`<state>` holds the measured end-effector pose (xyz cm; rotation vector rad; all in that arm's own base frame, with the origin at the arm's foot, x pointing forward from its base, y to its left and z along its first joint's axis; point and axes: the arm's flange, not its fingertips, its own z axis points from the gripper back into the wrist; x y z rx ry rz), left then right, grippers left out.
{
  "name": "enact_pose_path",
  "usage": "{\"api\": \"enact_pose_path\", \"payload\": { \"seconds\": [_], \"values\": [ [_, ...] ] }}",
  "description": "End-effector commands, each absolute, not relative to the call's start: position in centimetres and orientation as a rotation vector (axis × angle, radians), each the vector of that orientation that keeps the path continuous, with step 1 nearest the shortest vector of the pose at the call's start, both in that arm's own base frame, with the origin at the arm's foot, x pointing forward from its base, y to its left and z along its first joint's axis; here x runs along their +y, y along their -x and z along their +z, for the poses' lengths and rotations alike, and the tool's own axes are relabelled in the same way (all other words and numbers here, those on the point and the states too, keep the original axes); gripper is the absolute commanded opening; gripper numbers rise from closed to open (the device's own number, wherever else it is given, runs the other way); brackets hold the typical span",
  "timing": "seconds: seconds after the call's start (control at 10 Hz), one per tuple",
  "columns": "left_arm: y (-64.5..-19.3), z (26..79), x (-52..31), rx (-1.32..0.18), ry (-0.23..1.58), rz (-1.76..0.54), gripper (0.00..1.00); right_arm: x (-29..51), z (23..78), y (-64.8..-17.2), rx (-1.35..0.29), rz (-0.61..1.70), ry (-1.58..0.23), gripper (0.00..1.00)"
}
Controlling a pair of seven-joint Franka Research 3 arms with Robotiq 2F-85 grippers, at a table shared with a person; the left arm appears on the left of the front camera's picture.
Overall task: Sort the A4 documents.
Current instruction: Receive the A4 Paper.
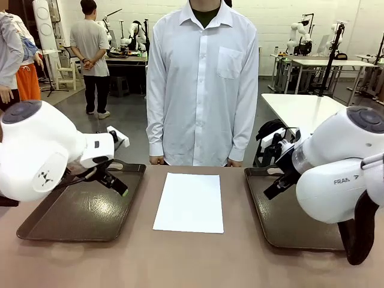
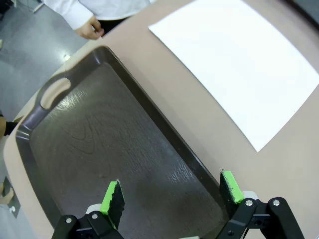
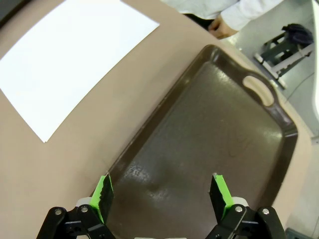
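The left claw (image 2: 172, 189) stands wide open and empty over the left tray (image 2: 149, 107). The right claw (image 3: 160, 181), equally spread, grasps nothing above the right tray (image 3: 279, 114). White paper (image 1: 189, 201) lies centre frame on the bench (image 1: 192, 258).

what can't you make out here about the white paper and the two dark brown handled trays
- White rectangular paper: whether it is one sheet or a stack; its edges are too thin to count in any view.
- Right dark brown handled tray: in the front view, its near right corner is hidden behind the white right arm.
- Left dark brown handled tray: in the left wrist view, its near end is cut off by the picture's bottom edge.
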<state>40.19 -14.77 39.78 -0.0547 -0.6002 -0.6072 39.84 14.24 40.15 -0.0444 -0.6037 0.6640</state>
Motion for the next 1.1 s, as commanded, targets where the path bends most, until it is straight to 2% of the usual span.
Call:
{"api": "enact_pose_path", "payload": {
  "seconds": [0.0, 0.2, 0.4, 0.5, 0.8, 1.0],
  "values": [
    [-37.7, 42.7, -12.4, -0.655, 0.139, -0.670, 1.00, 12.1, 42.1, -36.9, -0.630, 0.674, 0.016, 1.00],
    [-35.8, 45.8, -10.8, -0.762, 0.191, -0.771, 1.00, 8.5, 46.1, -34.8, -0.701, 0.664, -0.128, 1.00],
    [-34.3, 48.2, -7.3, -0.819, 0.296, -0.872, 1.00, 5.0, 49.4, -33.0, -0.742, 0.614, -0.190, 1.00],
    [-33.9, 49.0, -5.0, -0.845, 0.258, -0.878, 1.00, 3.4, 50.4, -32.2, -0.768, 0.603, -0.194, 1.00],
    [-32.7, 50.3, -0.1, -0.858, 0.300, -0.861, 1.00, 0.9, 51.9, -30.6, -0.833, 0.578, -0.223, 1.00],
    [-30.8, 51.1, 0.2, -0.945, 0.287, -0.969, 1.00, -0.2, 52.5, -30.2, -0.874, 0.589, -0.333, 1.00]
  ]
}}
